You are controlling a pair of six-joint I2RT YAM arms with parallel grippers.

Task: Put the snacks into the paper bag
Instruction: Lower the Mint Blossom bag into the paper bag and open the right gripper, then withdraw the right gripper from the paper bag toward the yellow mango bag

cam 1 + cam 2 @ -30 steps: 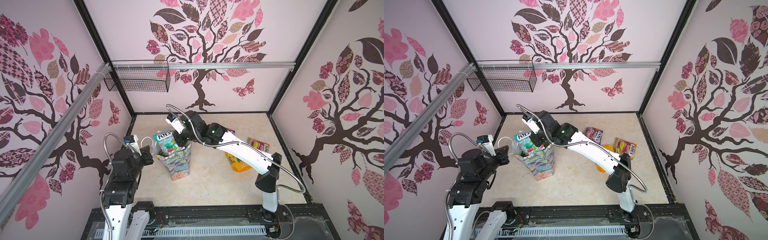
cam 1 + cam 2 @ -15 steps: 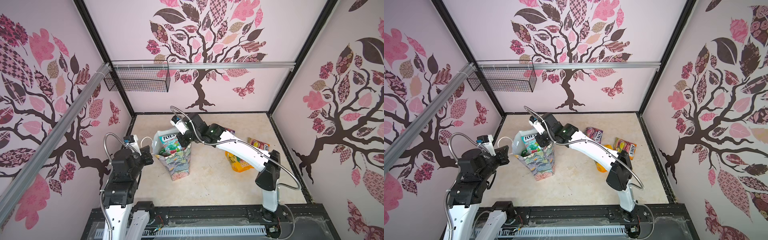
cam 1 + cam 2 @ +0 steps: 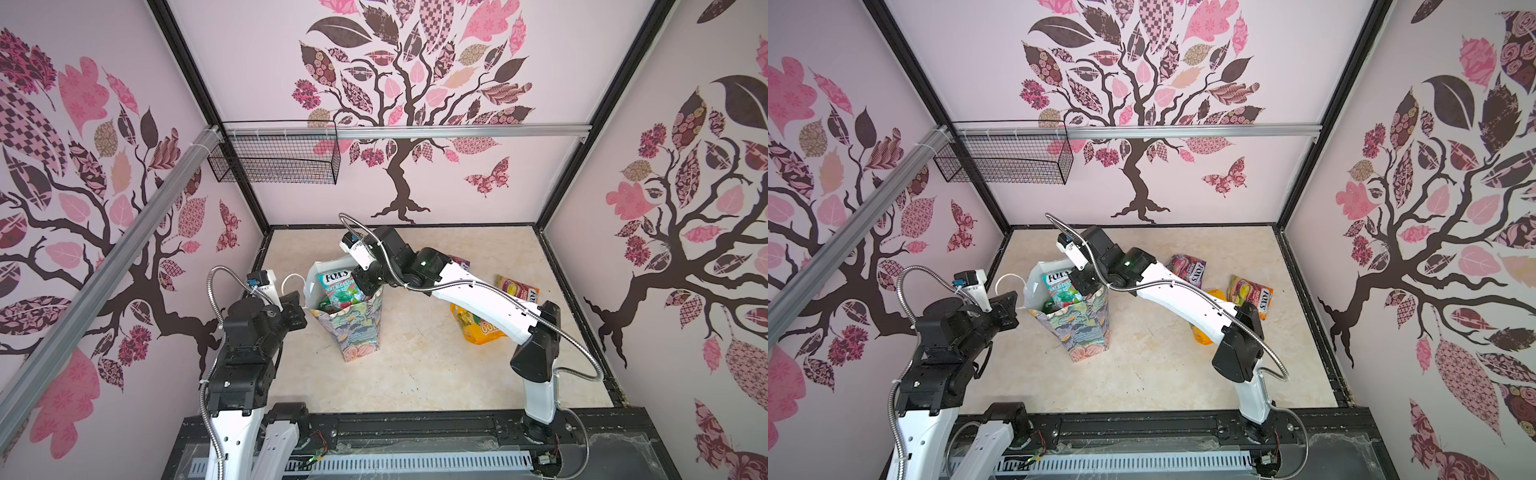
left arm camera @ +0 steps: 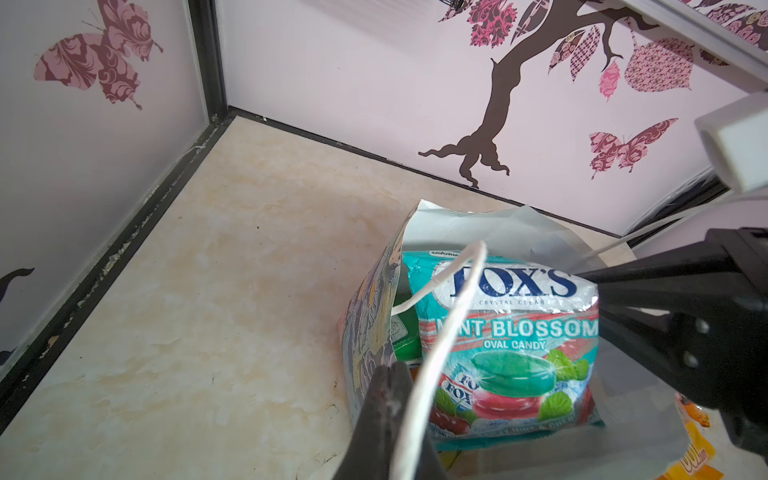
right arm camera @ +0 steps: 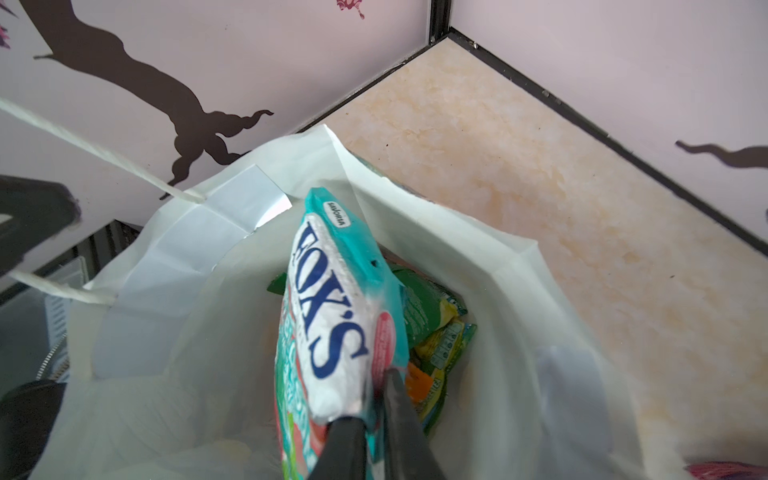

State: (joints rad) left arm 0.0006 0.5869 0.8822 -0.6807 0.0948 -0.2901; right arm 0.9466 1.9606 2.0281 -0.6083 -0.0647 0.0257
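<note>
Three snacks lie loose on your tabletop [image 3: 415,374]: a purple pouch [image 3: 1185,270] and a red-and-yellow pouch [image 3: 1252,291] flat beyond the right arm, and an orange pouch [image 3: 478,330] partly hidden under that arm. One paper bag [image 3: 357,332]: upright, left of centre in both top views, print outside, white inside, mouth up. One cord handle [image 4: 451,328]: your left jaws are closed on it and draw it sideways off the bag, which by my reading pulls that wall back and holds the mouth wide for loading. One teal pouch [image 5: 332,299], marked FOX'S Mint Blossom: on edge inside the mouth, printed face toward the handle side, upper part in plain view. Your right jaws reach down over the opposite rim and stand almost together, a margin of the teal pouch between them; you cannot tell from these views how firmly they pinch. Gripped by its margin, the flat pouch enters slim side first and fits the wide opening with room to spare. Beneath it: one green pouch [image 5: 419,299], plus yellow and orange wrappers, low in the bag; exact count hidden. Judgement: this delivery is close to done, with three pouches on the tabletop left for you to fetch.
</note>
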